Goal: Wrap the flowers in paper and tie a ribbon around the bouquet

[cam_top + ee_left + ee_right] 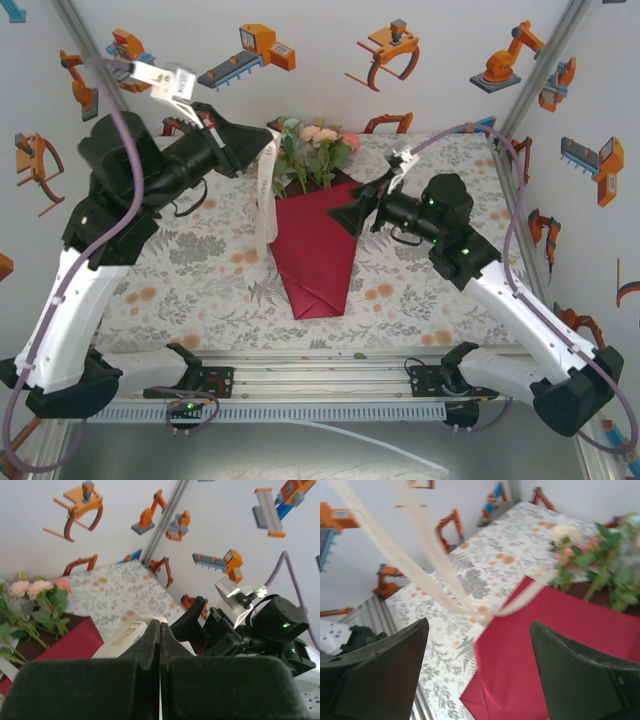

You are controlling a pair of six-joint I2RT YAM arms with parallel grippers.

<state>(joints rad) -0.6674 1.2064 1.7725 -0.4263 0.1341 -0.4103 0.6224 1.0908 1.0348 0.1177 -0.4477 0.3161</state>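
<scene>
**Left arm** (110, 230): white and black, with a purple-grey cable (120, 150). Reaches up and inward from the near left corner.

**Left gripper** (262, 150): held high over the left rear of the table, just left of the blooms. Jaws pressed together and clamped on the ribbon. From the left wrist view the gripper (160, 627) shows both black fingers (147, 645) meeting edge to edge, with a printed stretch of ribbon (125, 634) coming out at their tips.

**Ribbon** (265, 205): cream-white, thin and floppy. Hangs from the left claw in a loose doubled strand above the cloth, along the left edge of the red sheet. In the right wrist view, blurred strands (420, 555) sweep down from the upper left and curve right toward the flowers.

**Bouquet**, centre of the table, in two parts:
- **Flowers** (318, 148): pink, peach and white roses with green leaves, at the far end.
- **Paper** (315, 260): dark red, folded into a cone round the stems, with its point toward the near edge. Lies flat on the tablecloth (200, 270).

**Right gripper** (352, 208): held well above the upper right edge of the red cone. Jaws apart, nothing between them. In the right wrist view the gripper (480, 625) has the red sheet (545, 645) and the blooms (600, 555) beyond it.

**Right arm** (520, 310): reaches in from the near right corner.

**Walls** (300, 90): white, printed with orange robot pictures.
</scene>
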